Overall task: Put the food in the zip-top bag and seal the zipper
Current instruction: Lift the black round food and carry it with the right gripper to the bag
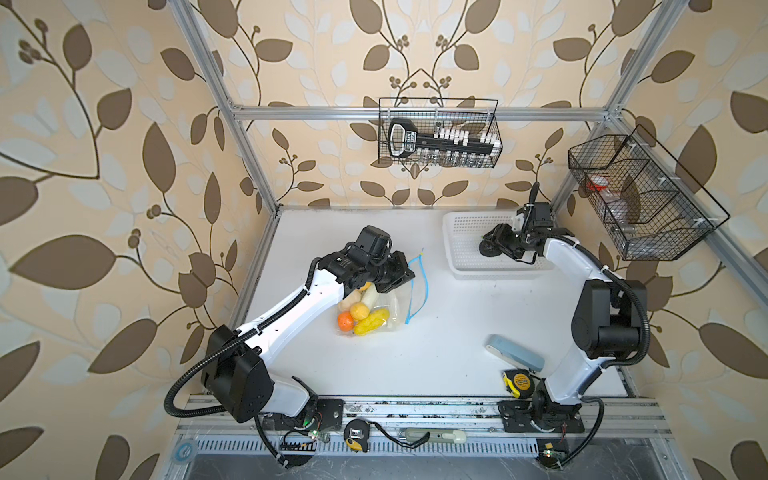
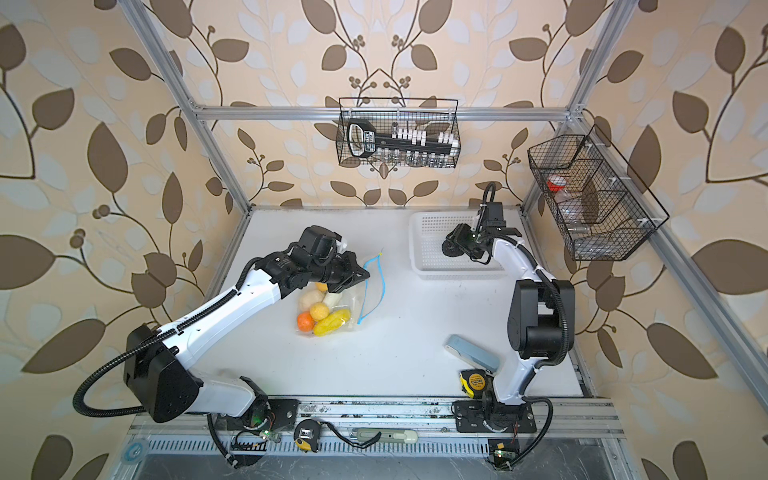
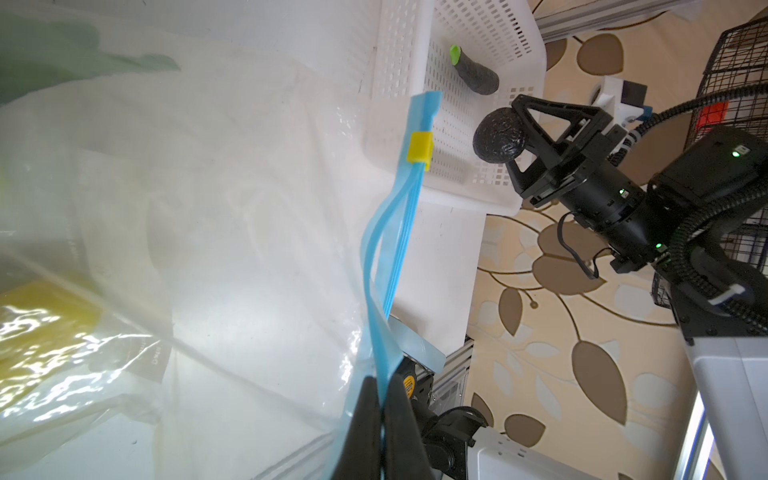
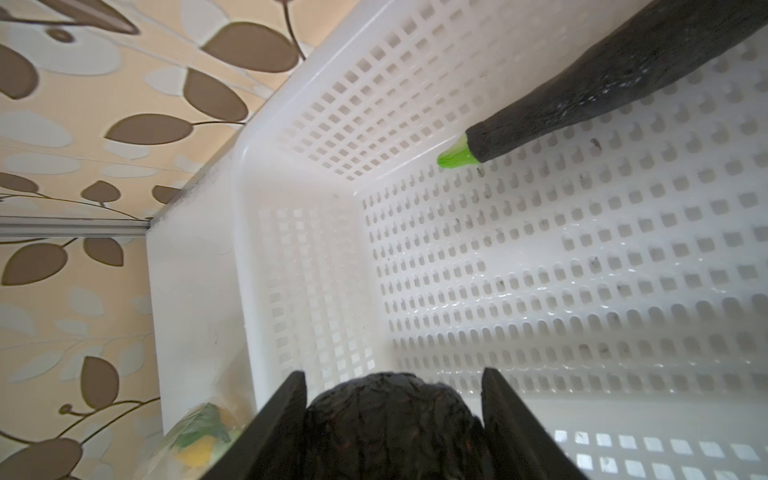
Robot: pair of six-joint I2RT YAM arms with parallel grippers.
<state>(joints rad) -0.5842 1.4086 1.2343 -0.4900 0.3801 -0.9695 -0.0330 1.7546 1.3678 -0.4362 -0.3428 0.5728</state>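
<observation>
- Zip-top bag (image 1: 401, 303): one.
- Food pieces (image 1: 345, 321) visible inside it: at least five.
- Dark avocado (image 3: 496, 135): one.
- Dark cucumber (image 3: 480, 77): one.
- White basket (image 1: 463, 249): one.
- Tape measures (image 1: 517, 382) (image 1: 356, 441): two.
- Wire baskets (image 1: 440, 162) (image 1: 648, 199): two.
- Blue-grey case (image 1: 515, 352): one.

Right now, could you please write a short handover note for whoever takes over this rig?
Left gripper: shut on the zipper of the zip-top bag; mouth parted.
Right gripper: shut on a dark round piece over the white basket.
Done: orange, yellow and beige food lies in the bag.
Left: bag the held piece and the dark green long piece in the basket, then run the slider to seal.
</observation>
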